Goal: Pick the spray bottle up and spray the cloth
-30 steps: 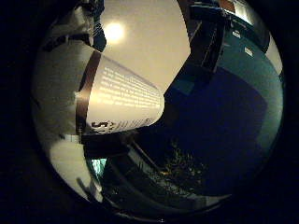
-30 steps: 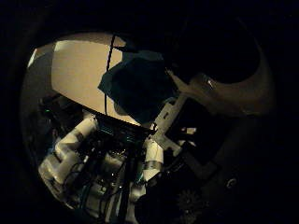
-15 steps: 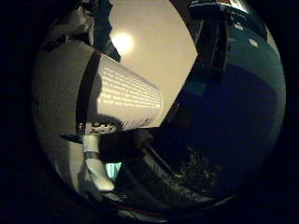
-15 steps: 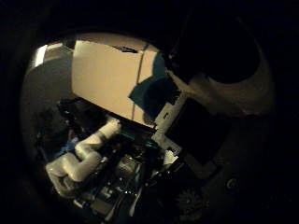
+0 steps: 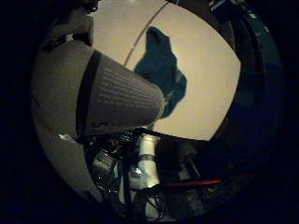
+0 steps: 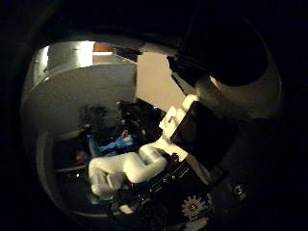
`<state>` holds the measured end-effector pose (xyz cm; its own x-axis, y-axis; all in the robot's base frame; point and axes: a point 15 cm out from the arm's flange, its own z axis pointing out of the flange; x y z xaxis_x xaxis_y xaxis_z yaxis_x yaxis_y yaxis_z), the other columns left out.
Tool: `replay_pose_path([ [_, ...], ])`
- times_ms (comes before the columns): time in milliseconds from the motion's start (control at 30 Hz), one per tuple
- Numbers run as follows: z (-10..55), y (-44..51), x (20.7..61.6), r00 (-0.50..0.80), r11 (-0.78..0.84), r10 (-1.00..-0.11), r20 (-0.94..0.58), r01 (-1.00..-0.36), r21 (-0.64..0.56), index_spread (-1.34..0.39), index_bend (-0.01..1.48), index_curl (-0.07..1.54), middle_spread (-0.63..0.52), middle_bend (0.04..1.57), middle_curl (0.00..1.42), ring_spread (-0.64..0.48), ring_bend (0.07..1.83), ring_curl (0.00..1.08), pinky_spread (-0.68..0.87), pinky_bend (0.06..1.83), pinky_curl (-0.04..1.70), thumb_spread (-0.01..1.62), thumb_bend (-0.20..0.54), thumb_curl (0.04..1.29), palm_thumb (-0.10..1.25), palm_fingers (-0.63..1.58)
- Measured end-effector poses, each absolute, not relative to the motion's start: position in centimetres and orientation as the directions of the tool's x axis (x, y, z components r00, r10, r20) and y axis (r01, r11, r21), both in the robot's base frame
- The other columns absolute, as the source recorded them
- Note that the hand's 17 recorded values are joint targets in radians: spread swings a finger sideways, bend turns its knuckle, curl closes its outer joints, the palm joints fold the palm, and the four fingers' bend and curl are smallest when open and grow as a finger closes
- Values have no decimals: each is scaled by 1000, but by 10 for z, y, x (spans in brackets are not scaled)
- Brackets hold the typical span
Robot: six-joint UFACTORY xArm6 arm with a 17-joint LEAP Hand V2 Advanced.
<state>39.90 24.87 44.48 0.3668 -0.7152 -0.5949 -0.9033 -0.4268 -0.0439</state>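
Spray bottle (image 5: pixel 117 98): its pale body with a dark band fills much of the little finger side view, so it sits hard against the palm and well clear of the surface (image 5: pixel 205 93). It has kept the same place in this view over the last second while everything behind it has swung. I read that as the bottle travelling with the hand (image 6: pixel 192 125), not slipping.

Fingers (image 6: pixel 179 113): the thumb side view shows white and black segments bent in against a pale rounded form, which I take to be the bottle's upper part. I judge them curled round the bottle and holding it. I cannot see the trigger, or whether anything rests on it.

Cloth (image 5: pixel 163 74): teal, crumpled, lying on the pale surface just beside a thin dark seam that crosses it, and well in from the surface's dark far edge.

What has changed: a second ago the cloth showed in the thumb side view and the little finger side saw only bare surface past the bottle. Now it is the reverse, and the thumb side looks out at the room and the white arm (image 6: pixel 127 168). The cloth itself has not moved; the whole picture has shifted, so the hand has turned.

Meaning for the task: the pick-up looks done. The turn has brought the bottle's lower end toward the cloth, which suggests I am lining up. I cannot tell where the nozzle points, so I want that confirmed before any squeeze.
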Motion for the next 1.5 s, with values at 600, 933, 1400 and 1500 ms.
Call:
replay_pose_path([
  [600,433,337,370,429,-339,-270,-862,-880,-332,-175,1220,769,-109,1397,733,-210,1374,771,-193,1370,830,1116,-10,613,1083,1149],
  [933,387,359,366,492,-323,-216,-843,-851,-414,-174,1227,768,-108,1399,728,-210,1372,772,-195,1363,837,1107,-13,630,1076,1152],
  [1400,319,352,391,527,-336,-248,-813,-834,-438,-173,1231,760,-108,1400,724,-208,1376,770,-196,1358,844,1089,-12,655,1062,1153],
  [1500,305,345,401,513,-328,-265,-817,-844,-424,-173,1232,759,-108,1401,724,-207,1376,769,-196,1357,846,1089,-12,658,1062,1153],
])
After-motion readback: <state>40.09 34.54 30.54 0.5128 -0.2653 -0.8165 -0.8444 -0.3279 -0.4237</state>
